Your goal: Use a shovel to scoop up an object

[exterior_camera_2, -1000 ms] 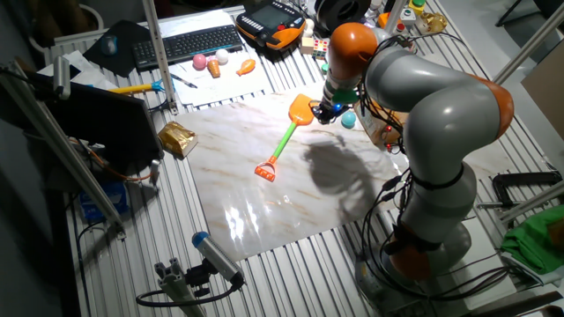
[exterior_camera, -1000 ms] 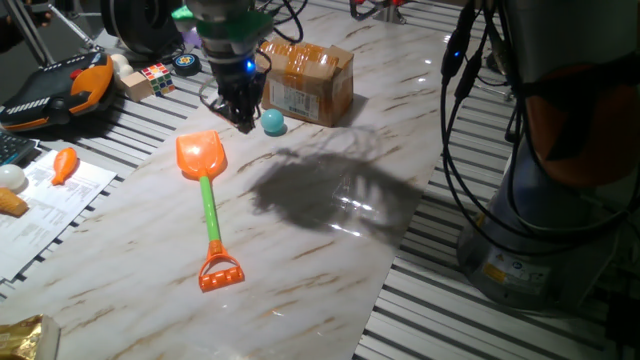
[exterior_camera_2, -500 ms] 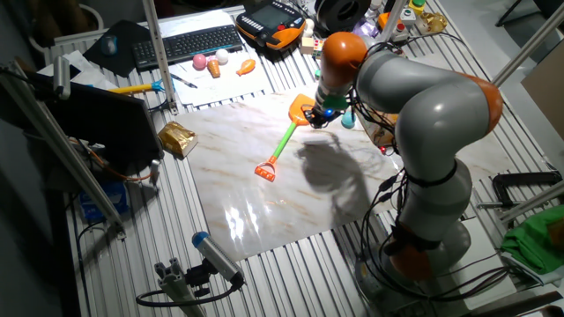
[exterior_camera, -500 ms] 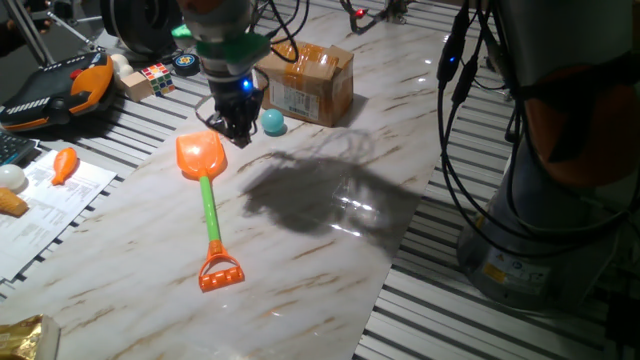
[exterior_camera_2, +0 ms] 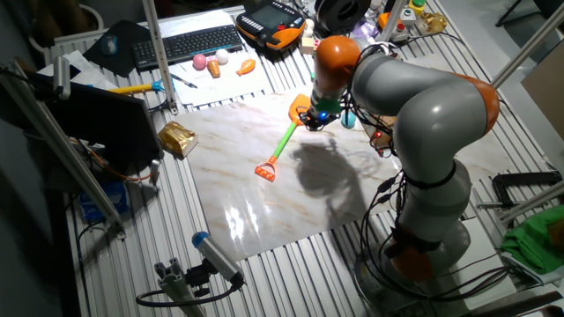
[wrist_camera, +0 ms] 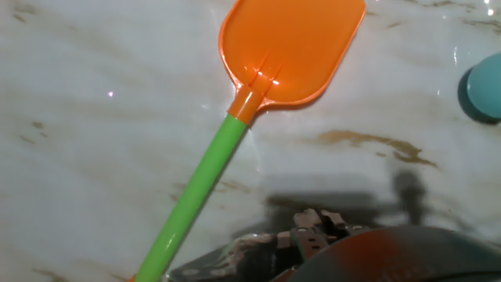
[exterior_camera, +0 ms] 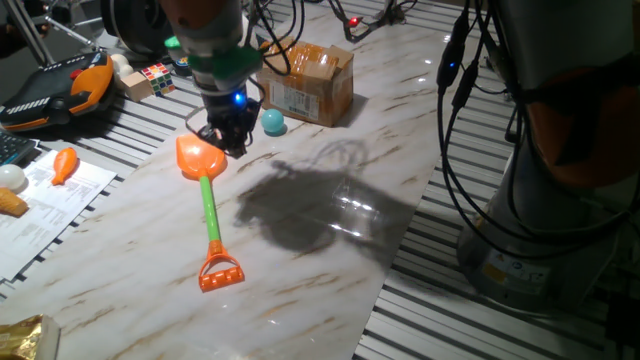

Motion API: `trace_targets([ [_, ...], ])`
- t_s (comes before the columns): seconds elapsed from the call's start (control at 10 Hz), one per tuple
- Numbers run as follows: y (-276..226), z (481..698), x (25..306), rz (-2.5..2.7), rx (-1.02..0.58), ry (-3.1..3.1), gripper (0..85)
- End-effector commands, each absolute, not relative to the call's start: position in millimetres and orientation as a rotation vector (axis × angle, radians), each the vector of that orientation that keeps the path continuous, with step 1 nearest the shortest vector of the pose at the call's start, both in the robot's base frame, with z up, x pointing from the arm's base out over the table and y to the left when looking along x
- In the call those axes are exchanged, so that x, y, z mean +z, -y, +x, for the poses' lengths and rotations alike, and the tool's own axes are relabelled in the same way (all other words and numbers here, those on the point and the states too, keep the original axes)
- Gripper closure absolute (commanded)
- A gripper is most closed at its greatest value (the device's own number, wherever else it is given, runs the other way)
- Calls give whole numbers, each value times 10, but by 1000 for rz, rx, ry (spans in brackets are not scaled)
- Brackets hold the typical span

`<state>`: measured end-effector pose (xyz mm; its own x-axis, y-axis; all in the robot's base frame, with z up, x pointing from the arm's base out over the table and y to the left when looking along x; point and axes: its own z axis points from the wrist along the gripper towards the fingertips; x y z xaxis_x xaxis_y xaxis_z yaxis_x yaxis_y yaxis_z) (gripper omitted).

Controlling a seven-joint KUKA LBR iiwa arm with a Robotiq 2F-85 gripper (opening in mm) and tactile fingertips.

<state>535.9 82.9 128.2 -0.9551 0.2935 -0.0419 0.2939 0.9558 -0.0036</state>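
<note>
The shovel lies flat on the marble board, with its orange blade (exterior_camera: 200, 157) at the far end, a green shaft (exterior_camera: 210, 210) and an orange D-shaped end (exterior_camera: 220, 272). My gripper (exterior_camera: 228, 142) hangs just right of the blade, well above the board, fingers shut and holding nothing. The other fixed view shows the gripper (exterior_camera_2: 313, 121) beside the blade (exterior_camera_2: 300, 107). In the hand view the blade (wrist_camera: 290, 47) is at the top centre and the shaft (wrist_camera: 200, 184) runs to the lower left. The object, a small teal ball (exterior_camera: 272, 122), rests right of the gripper, and its edge shows in the hand view (wrist_camera: 485, 86).
A brown cardboard box (exterior_camera: 310, 78) stands just behind the ball. A puzzle cube (exterior_camera: 155, 75), a carrot toy (exterior_camera: 65, 163) and papers lie off the board's left side. The arm's base (exterior_camera: 570, 180) and cables stand at the right.
My gripper has moved left and nearer, away from the ball and box, and now sits lower beside the shovel's blade. Shovel and ball have not moved.
</note>
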Motion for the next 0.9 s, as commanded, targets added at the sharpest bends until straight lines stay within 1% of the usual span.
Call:
trace_targets([
  [0.0, -851, 5347, 1247, 493, -15, -3057, 843],
  [0.1, -862, 5351, 1214, 538, 10, -3052, 843],
  [0.4, -888, 5336, 1205, 590, 17, -3044, 843],
  [0.8, -881, 5371, 1130, 601, 54, -3048, 843],
])
